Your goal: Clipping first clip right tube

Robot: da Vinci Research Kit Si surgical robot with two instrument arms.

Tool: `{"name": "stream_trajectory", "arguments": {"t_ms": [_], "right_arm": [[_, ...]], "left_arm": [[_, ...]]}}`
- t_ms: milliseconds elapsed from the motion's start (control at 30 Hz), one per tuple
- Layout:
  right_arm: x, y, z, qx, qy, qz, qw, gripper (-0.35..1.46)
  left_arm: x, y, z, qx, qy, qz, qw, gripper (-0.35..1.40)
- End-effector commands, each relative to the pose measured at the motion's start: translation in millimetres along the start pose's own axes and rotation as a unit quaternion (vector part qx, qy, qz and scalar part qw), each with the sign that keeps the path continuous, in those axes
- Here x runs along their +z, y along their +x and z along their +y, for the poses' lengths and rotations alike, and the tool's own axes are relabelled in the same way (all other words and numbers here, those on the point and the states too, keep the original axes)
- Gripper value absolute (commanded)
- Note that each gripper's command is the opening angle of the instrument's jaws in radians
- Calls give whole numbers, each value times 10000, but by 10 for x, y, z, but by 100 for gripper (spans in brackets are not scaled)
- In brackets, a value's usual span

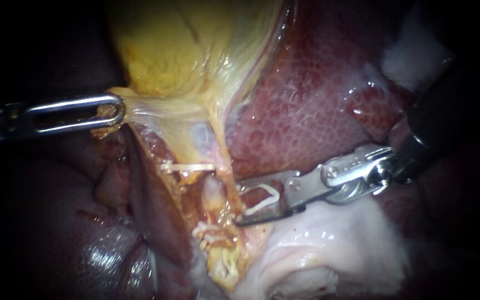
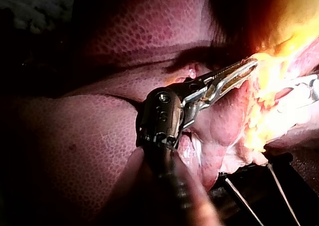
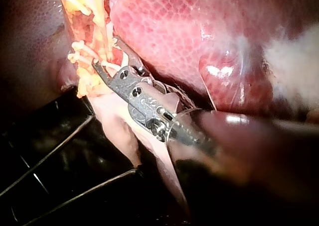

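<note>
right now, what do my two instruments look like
The left instrument is bright silver metal, with long slim jaws, rounded at the tip and slotted down the middle. The right instrument is grey-silver metal, with short angular jaws, a hinged wrist with pins and small holes, then a dark shaft.

Thin wires (image 3: 50,153) cross a black surface (image 3: 50,201); the surroundings lie dark.

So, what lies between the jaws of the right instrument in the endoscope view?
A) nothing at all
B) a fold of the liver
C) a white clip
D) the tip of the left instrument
C: a white clip sits between the two spread jaws of the right instrument.
</note>
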Motion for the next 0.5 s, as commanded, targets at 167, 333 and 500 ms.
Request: {"name": "stream_trajectory", "arguments": {"t_ms": [167, 333, 500], "right_arm": [[-23, 4, 3, 40, -64, 41, 10000, 33], [-20, 5, 4, 47, -94, 98, 9999, 33], [-4, 0, 4, 112, -29, 135, 9998, 35]], "left_arm": [[-1, 0, 0, 1, 6, 3, 10000, -35], [-2, -1, 0, -1, 8, 5, 10000, -35], [-2, -1, 0, -1, 8, 5, 10000, -35]]}}
